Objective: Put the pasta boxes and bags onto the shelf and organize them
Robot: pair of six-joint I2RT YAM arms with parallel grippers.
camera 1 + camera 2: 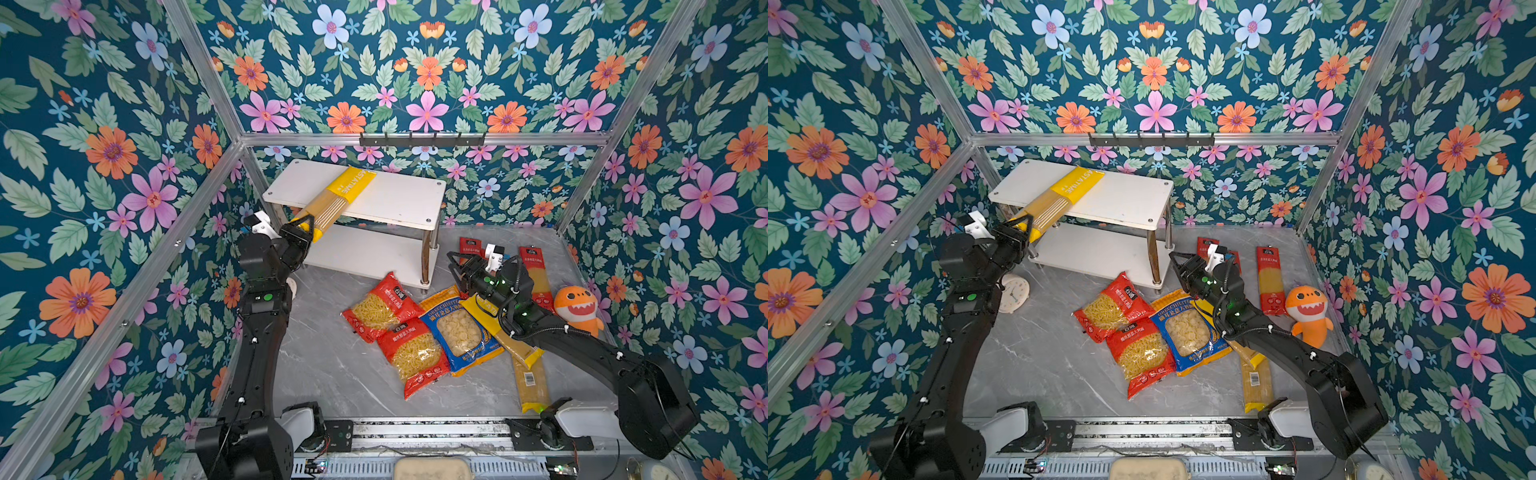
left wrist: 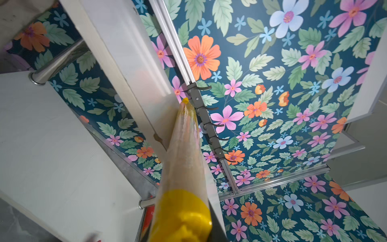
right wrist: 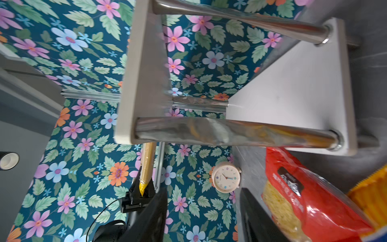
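Step in hand, we judge: shelving long yellow spaghetti pack (image 1: 337,194).
- Left jaws: clamped on pack's near end.
- Pack: far part lies aslant across shelf (image 1: 399,199) top board; near end overhangs front edge.
- Right jaws: apart, empty, above worktop (image 1: 328,365) near shelf's front right leg.
- Other packs: on worktop.

Next move, as we read it: push pack onto board's left end, then release. Early release risks pack tipping off.

Overhead pair; wrist views near shelf (image 3: 293,88)
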